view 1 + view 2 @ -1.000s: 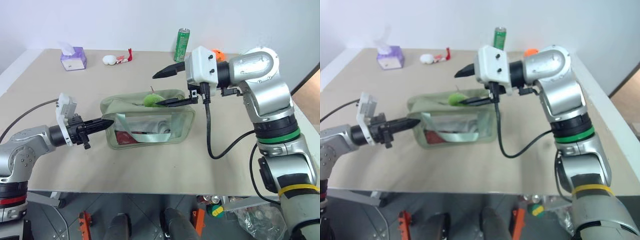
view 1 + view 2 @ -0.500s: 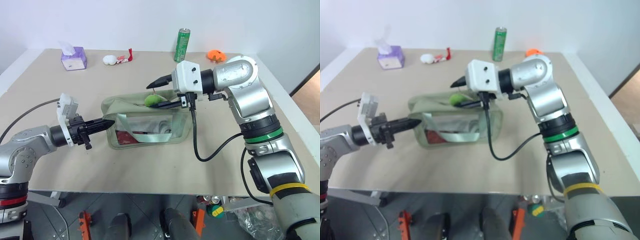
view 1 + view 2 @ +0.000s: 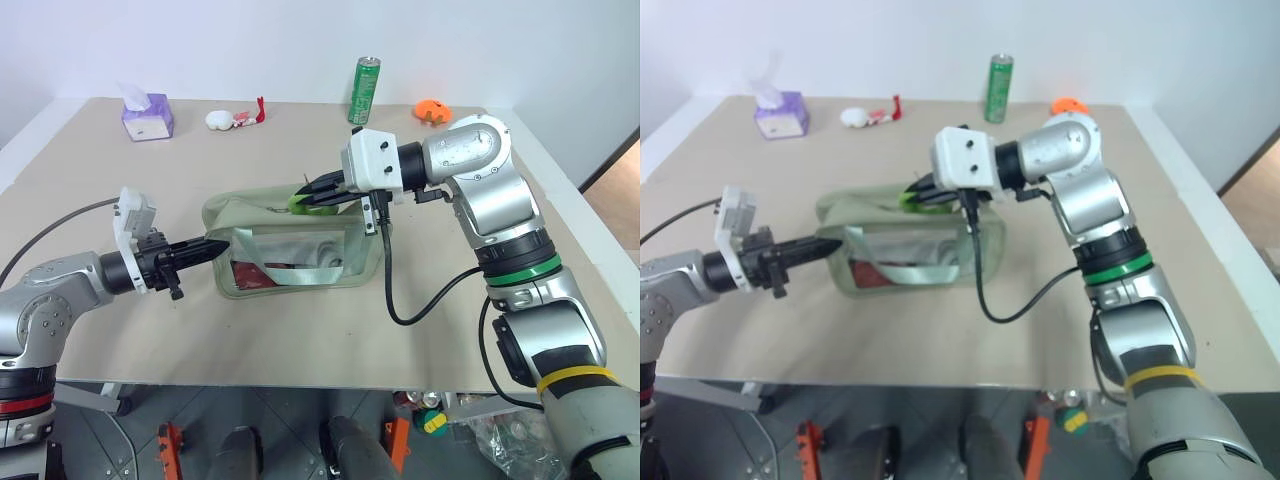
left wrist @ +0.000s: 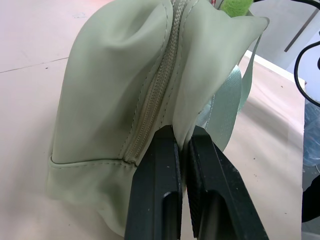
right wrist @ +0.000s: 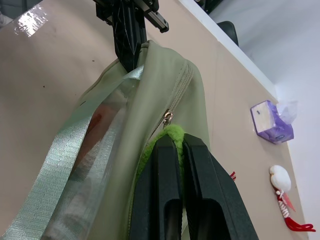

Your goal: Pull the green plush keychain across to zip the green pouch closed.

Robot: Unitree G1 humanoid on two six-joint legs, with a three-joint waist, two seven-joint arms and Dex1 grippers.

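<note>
I had a plain beige desk (image 3: pixel 300 340) in front of me, set against a white wall, with grey floor tiles showing below its near edge. Along the far side of the desk stood a purple tissue box (image 3: pixel 147 116) at about 11 o'clock, a small white plush with a red cord (image 3: pixel 232 118) just beside it toward 12, a tall green can (image 3: pixel 365 90) upright near 12 o'clock, and an orange object (image 3: pixel 432 108) at roughly 1 o'clock.

The green pouch (image 3: pixel 295 247) lay lengthwise at the middle of the desk, its clear side window turned toward me. Through that window I could see red items (image 3: pixel 262 272) and something pale inside, with the pale green strap (image 3: pixel 290 270) draped across the window.

My left gripper (image 3: pixel 212 247) came in from 9 o'clock, and its fingers (image 4: pixel 160 195) were pinched tight on the fabric at that end of the pouch, right beside the closed run of zipper (image 4: pixel 159 95). My right gripper (image 3: pixel 312 196) reached in from 3 o'clock over the top of the pouch, its fingers (image 5: pixel 162 190) clamped narrow on the green plush keychain (image 5: pixel 170 134). The keychain sat at the top seam, past the pouch's middle toward its 3 o'clock end, with the metal zipper pull (image 5: pixel 167 118) just beside it.
</note>
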